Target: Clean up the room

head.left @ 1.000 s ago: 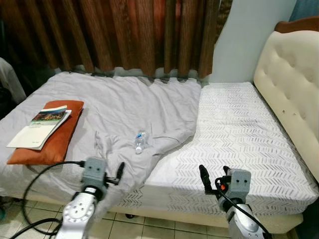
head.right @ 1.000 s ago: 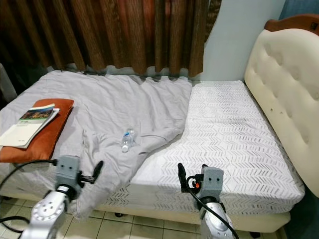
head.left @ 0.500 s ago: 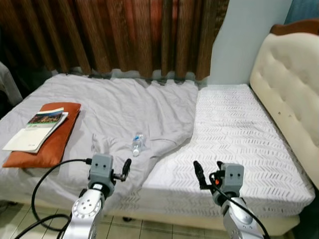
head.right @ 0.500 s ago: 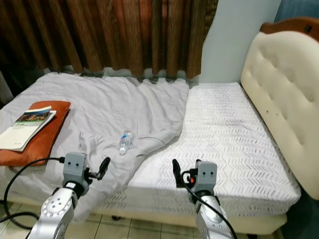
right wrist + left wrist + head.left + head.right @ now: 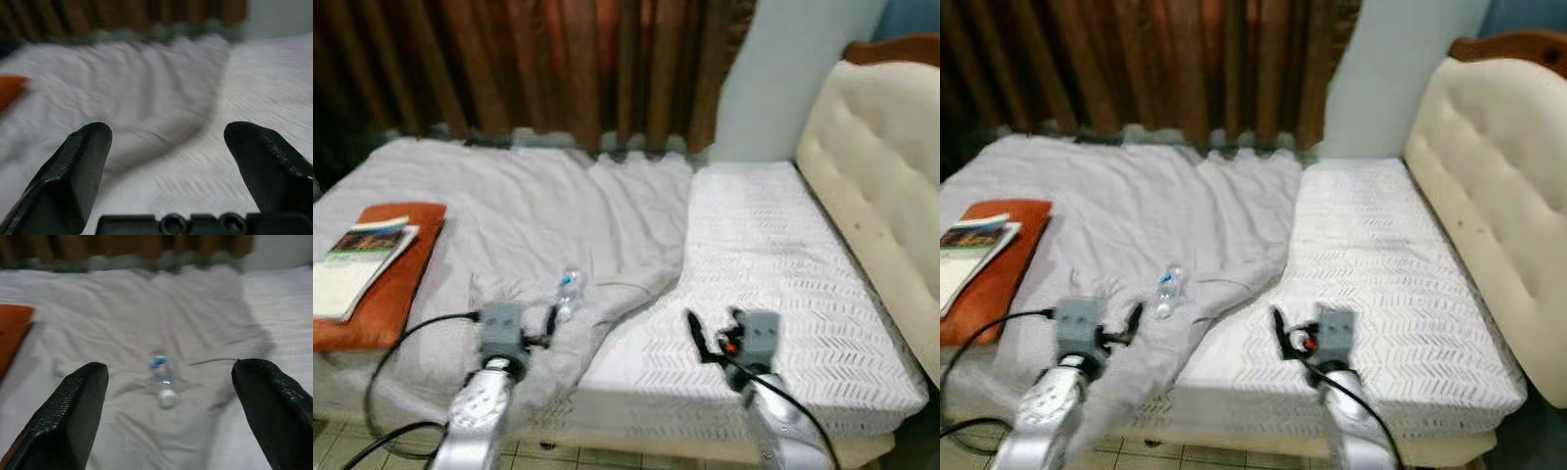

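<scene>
Compared with a second ago, both grippers are seen farther over the bed, and the whole scene is shifted and blurred, so the camera itself has been moved. The left gripper (image 5: 550, 321) is held above the near edge of the grey blanket (image 5: 558, 211), its two black fingers (image 5: 73, 416) spread wide apart with nothing between them. Framed between those fingers in the left wrist view, a small clear water bottle (image 5: 162, 379) is seen lying on its side on the rumpled blanket, with what appears to be a white cap at the nearer end, though the blur makes this uncertain. In the head views the water bottle (image 5: 568, 291) is found just beyond the left gripper, apart from it. The right gripper (image 5: 693, 333) is held over the near part of the white patterned mattress sheet (image 5: 773, 245), and its fingers (image 5: 73, 171) are likewise parted and empty. An orange pillow (image 5: 386, 284) is laid at the far left of the bed, and a booklet with a green and white cover (image 5: 357, 264) is rested on top of it. Brown curtains (image 5: 529, 69) are hung behind the bed, and a cream tufted headboard (image 5: 876, 166) is stood at the right. Black cables (image 5: 401, 343) are trailed from the silver arms.
</scene>
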You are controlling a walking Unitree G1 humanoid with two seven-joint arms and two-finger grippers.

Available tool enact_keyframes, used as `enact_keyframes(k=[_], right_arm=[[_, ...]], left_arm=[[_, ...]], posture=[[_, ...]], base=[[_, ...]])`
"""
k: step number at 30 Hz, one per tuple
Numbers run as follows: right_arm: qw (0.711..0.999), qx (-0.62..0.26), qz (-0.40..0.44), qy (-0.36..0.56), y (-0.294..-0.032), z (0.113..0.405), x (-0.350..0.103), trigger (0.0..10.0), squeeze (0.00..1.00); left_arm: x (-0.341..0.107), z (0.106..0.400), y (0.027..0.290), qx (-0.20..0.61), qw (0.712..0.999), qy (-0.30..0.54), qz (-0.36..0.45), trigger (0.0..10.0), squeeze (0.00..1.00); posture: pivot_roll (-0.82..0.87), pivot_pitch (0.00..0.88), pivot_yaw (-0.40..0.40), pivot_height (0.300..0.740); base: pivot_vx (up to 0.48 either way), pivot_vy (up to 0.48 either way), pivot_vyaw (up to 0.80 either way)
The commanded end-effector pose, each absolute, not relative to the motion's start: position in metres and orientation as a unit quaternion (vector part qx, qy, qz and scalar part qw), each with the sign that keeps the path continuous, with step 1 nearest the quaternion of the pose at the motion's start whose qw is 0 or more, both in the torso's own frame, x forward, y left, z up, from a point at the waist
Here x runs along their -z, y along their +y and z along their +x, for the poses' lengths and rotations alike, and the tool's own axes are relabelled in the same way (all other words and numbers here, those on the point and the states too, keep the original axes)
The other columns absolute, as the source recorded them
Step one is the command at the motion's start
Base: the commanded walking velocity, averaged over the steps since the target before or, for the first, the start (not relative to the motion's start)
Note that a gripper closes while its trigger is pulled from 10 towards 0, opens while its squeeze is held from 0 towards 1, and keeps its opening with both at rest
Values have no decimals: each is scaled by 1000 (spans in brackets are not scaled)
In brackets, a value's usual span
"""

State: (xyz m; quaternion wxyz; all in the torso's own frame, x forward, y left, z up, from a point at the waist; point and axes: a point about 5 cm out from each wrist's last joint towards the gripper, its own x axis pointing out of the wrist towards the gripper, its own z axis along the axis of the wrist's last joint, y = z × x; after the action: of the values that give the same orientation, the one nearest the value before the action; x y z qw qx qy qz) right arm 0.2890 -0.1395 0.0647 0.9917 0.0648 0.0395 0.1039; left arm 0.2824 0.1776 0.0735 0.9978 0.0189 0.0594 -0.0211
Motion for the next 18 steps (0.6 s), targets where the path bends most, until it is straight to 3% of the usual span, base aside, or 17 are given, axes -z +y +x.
enact_keyframes(k=[1, 18], right_arm=[[993, -92, 56, 48, -152, 286, -60, 10000, 0], [992, -98, 54, 58, -154, 283, -56, 10000, 0]], left_arm=[[-76, 284, 167, 30, 998, 49, 8, 10000, 0], [-71, 285, 167, 19, 998, 64, 8, 10000, 0]], posture=[[45, 0, -20, 740], [20, 0, -26, 740]], base=[[446, 0, 0], [428, 0, 0]])
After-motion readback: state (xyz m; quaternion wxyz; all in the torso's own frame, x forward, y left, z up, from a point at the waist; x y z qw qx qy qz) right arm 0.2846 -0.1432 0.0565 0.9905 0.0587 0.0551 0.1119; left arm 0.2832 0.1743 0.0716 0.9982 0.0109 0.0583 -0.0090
